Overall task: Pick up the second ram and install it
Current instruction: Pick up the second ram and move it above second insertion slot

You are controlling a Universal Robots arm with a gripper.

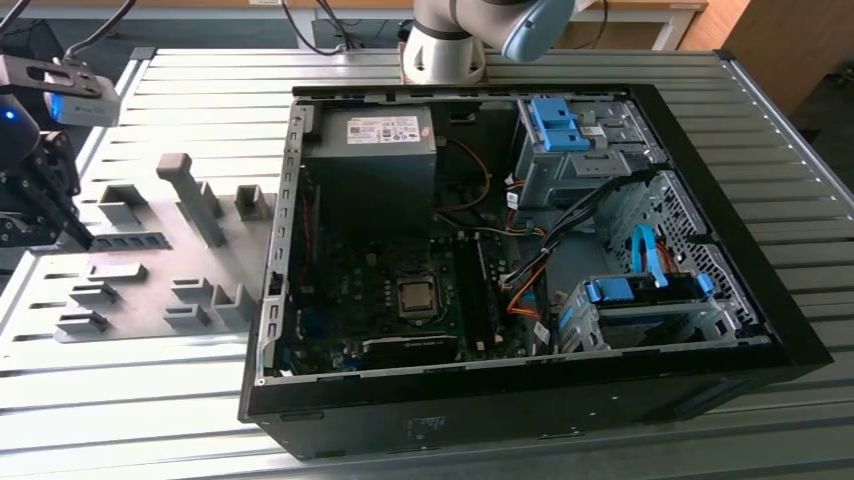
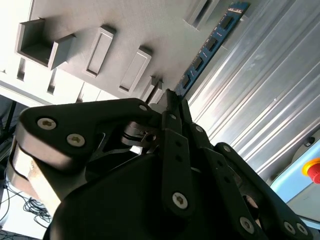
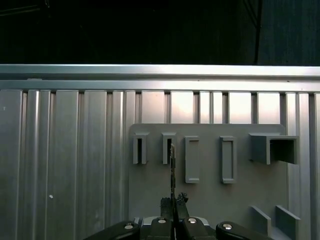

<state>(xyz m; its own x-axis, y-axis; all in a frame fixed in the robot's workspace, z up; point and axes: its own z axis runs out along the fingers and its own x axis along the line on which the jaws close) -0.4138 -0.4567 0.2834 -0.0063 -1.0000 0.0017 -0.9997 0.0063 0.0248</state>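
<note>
One slim blue-green ram [image 2: 210,45], dark chips [image 2: 198,63] along it, gripped by tool [image 2: 172,98].

Jaws pinched shut, wrist [image 1: 30,165] low.

The table [image 1: 160,400] is ribbed bare metal, silvery and brushed, with bright glare along its slats. On it, at the exterior view's left, lies a grey plate [image 1: 147,215] with holder blocks [image 1: 187,195], all matt plastic with a slightly grainy look. The computer case [image 1: 534,420] is matt black outside. Inside, its cage walls are dull bare grey metal, and the drive latches [image 1: 554,125] are smooth bright blue plastic. The second ram [image 2: 210,45] is a blue-green circuit board carrying flat dark chips. The gripper [image 2: 172,100] is matt black, whether metal or plastic is unclear, with shiny metal screw heads [image 2: 180,201]. The arm [image 1: 454,40] has a smooth, pale, faintly glossy shell.
</note>
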